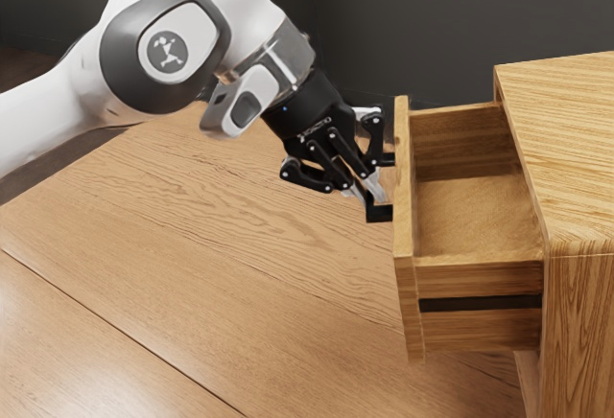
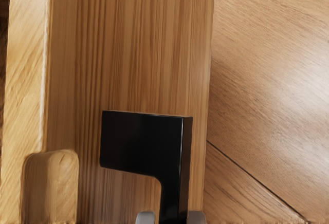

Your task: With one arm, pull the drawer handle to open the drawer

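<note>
While handle (image 2: 143, 142) is being gripped by jaws closed on its stem | drawer (image 1: 470, 217) is being held well out of cabinet (image 1: 566, 102) | pull is being directed away from cabinet, over desk (image 1: 192, 274).

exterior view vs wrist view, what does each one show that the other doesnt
Exterior view: the white arm, the gripper at the handle, and the drawer pulled well out of its cabinet. Wrist view: a close look at the drawer front and its grain, with two grey fingers touching the handle's stem from both sides. Shared: the black handle, the drawer front and the wooden table.
</note>
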You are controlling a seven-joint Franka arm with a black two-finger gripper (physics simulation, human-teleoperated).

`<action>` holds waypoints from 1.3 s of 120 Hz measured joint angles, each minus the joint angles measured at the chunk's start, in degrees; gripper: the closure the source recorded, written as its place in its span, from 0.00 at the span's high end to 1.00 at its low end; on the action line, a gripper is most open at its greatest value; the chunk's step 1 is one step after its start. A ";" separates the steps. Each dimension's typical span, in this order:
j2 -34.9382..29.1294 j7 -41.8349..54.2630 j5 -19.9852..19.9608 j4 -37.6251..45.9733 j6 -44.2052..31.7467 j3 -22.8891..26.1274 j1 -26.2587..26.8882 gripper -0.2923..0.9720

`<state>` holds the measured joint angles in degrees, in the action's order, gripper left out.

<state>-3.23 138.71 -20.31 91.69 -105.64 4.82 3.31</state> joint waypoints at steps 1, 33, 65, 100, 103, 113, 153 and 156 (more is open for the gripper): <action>-0.20 0.03 0.00 0.26 0.00 -0.23 0.13 0.16; -5.66 0.85 -0.11 6.30 -0.05 -5.33 1.53 0.16; -9.87 1.40 -0.07 10.41 -0.09 -9.25 2.91 0.16; -13.93 1.79 0.49 14.23 -0.04 -12.90 4.68 0.16; -14.28 1.81 0.52 14.60 -0.04 -13.30 4.80 0.16; -15.40 1.90 0.65 15.89 -0.05 -14.32 5.14 0.16; -17.66 2.11 1.68 17.23 0.14 -15.84 5.61 0.20; -17.67 2.11 1.76 17.23 0.19 -15.88 5.63 0.22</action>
<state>-20.90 140.82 -18.55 108.92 -105.45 -11.05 8.94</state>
